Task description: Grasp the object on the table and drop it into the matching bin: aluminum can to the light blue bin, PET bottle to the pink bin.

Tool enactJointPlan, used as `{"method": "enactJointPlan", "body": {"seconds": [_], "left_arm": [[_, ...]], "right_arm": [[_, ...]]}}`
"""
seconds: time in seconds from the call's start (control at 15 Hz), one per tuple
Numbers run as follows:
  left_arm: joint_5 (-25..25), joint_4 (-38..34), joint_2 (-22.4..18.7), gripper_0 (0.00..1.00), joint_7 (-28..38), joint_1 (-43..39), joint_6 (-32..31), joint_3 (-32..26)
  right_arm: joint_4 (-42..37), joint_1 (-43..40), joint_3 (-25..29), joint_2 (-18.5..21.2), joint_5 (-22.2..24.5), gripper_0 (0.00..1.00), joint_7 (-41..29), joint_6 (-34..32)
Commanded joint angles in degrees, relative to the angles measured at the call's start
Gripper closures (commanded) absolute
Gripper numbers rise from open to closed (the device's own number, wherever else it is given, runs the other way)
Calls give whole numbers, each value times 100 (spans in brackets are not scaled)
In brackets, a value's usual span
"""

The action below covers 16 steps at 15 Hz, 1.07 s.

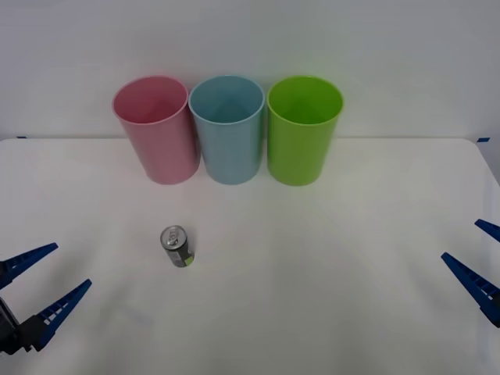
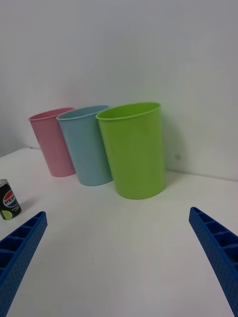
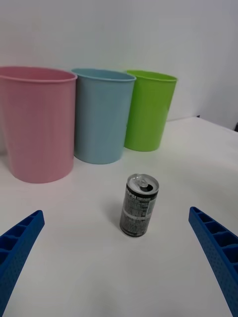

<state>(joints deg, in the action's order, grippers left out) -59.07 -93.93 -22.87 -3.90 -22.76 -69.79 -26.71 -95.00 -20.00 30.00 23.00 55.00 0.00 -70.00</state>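
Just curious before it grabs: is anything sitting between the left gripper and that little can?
Nothing: in the left wrist view, only bare white table lies between the open left gripper and the can.

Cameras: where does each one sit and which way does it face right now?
Front view: above the arms, looking down at the table; both open pincers at the near corners, left pincer, right pincer.
Left wrist view: low, facing the can and three bins.
Right wrist view: low, facing the lime green bin.
All share the can and bins.
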Motion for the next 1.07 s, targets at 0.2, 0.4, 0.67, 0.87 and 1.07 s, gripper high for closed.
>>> {"method": "enactJointPlan", "body": {"seconds": [0.2,0.4,0.67,0.87,1.07], "left_arm": [[-132,244,2,0,-111,0,133,403],[-140,270,37,0,-269,-9,431,675],[-369,279,169,0,-691,26,801,904],[-720,279,503,0,-708,96,871,904],[-1002,279,740,0,-664,193,932,948]], "right_arm": [[0,0,0,0,0,0,0,0],[0,0,0,0,0,0,0,0],[0,0,0,0,0,0,0,0],[0,0,0,0,0,0,0,0],[0,0,0,0,0,0,0,0]]}}
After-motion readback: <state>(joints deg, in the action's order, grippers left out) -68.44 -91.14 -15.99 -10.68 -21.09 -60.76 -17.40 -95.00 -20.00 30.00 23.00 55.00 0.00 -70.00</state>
